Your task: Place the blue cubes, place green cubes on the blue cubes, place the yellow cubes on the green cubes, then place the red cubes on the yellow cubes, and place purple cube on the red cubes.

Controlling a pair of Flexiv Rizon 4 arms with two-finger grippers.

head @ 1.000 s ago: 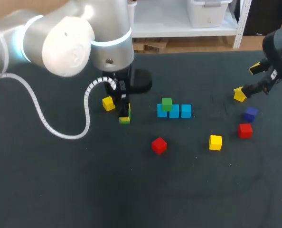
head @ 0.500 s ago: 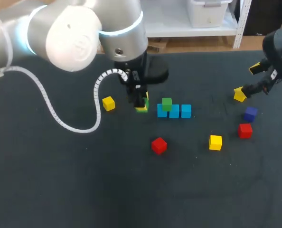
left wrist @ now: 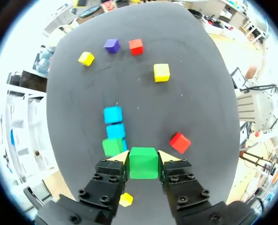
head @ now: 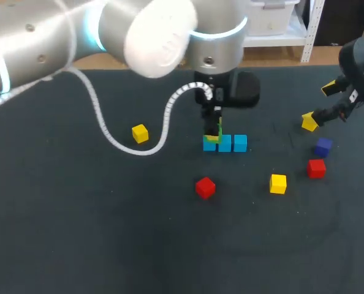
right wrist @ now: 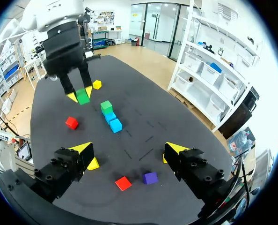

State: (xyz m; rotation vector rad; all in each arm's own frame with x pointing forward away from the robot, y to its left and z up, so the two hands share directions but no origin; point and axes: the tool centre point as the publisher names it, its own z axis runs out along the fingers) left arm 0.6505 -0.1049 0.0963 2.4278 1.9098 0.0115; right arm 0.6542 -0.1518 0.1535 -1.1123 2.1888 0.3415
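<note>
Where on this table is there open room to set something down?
Barest: the table strip on the robot's side of the red cube and yellow cube. Also free: left of the lone yellow cube. Crowded: the blue row under the left gripper holding a green cube, and the right-hand cluster around the purple cube.

In the head view your left gripper covers the left end of the blue cubes, so you cannot tell the held green cube from the stacked green cube, nor whether they touch. From the left wrist the stacked green cube hides most of the blue one under it, and the leftmost yellow cube peeks out only partly beneath the fingers. From the right wrist, the far-right yellow cube sits half behind one finger of your right gripper.
</note>
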